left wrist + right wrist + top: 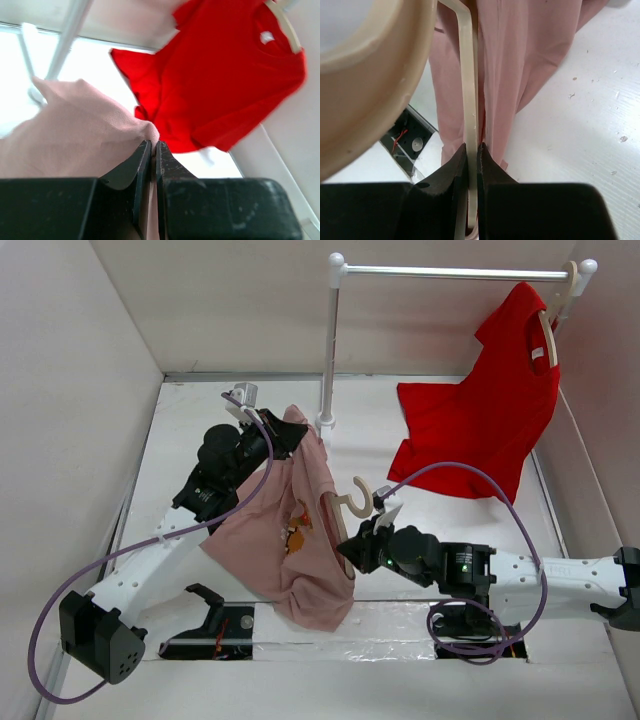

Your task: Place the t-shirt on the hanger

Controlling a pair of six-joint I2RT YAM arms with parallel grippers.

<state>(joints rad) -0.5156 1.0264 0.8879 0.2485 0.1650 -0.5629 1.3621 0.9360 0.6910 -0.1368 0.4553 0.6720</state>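
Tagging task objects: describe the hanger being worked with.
In front of the white clothes rail, a dusty-pink t-shirt is held up mid-table. The pale beige wood-look hanger pokes from its right edge, pinched in the right claw; its twin wears a red t-shirt.

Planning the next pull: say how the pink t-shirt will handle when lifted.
Probably floppy: the t-shirt hangs in loose folds from the left gripper. Likely light, as a small pinch lifts its corner. It could slip along the hanger.

t-shirt point(268, 540) matt knit cloth; hanger point(468, 75) smooth, pale, wood-look.
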